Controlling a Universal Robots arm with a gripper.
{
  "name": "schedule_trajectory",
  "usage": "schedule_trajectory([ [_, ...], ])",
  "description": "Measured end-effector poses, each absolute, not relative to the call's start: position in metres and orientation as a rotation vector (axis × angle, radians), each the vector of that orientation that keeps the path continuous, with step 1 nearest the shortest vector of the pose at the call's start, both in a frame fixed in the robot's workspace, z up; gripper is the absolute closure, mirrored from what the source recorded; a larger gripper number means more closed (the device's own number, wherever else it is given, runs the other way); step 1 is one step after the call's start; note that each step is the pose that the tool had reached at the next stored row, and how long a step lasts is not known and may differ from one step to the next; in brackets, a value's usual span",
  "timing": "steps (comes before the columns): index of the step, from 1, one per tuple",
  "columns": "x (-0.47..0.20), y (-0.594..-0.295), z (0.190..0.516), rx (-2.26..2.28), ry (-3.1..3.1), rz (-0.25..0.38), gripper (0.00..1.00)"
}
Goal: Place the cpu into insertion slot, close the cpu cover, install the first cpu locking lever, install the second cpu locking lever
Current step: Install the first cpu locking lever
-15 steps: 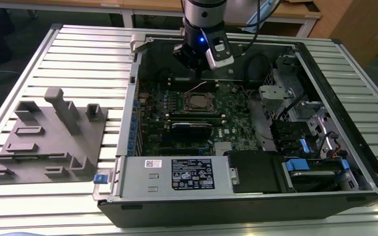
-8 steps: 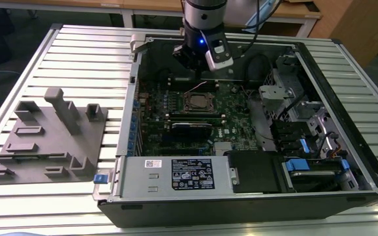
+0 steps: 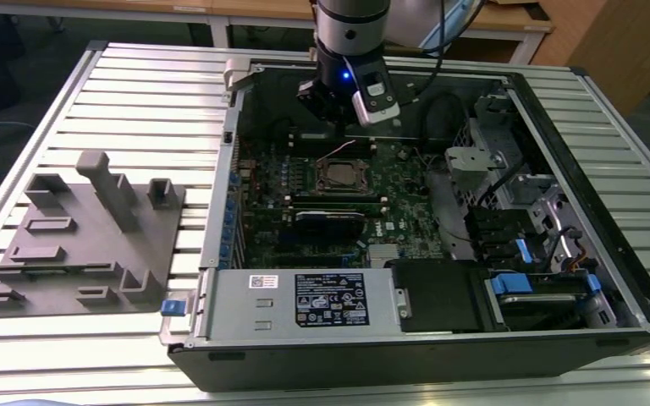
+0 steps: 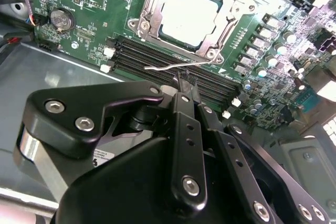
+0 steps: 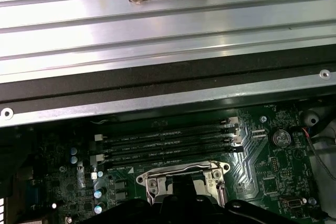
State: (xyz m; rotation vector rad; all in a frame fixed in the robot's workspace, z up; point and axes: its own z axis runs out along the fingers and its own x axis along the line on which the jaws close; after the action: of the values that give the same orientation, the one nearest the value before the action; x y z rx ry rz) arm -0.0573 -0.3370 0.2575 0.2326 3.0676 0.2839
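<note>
The cpu (image 4: 190, 9) lies flat in the insertion slot (image 3: 344, 176) on the green board, its silver face showing through the window of the cpu cover (image 4: 153, 4), which lies down over it. A thin wire locking lever (image 4: 163, 67) stands loose beside the socket, across the black memory slots. My gripper (image 4: 181, 80) hangs over the memory slots just short of that lever, fingers together and empty. In the exterior view the gripper (image 3: 327, 117) is above the case's far side, behind the socket. The first wrist view shows the socket (image 5: 184, 179) from the other side.
The open computer case (image 3: 596, 169) lies on a slatted metal table (image 3: 133, 93). Black memory slots (image 4: 142, 56) and a coin battery (image 4: 60, 19) flank the socket. A grey fixture block (image 3: 82, 241) sits on the exterior view's left. Power supply (image 3: 302, 300) and drive bays (image 3: 528, 211) fill the case.
</note>
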Motion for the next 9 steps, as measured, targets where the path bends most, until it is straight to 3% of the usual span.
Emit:
schedule_trajectory([
  [9,-0.0573,-0.3369,0.2555,0.233,3.067,0.284,0.9],
])
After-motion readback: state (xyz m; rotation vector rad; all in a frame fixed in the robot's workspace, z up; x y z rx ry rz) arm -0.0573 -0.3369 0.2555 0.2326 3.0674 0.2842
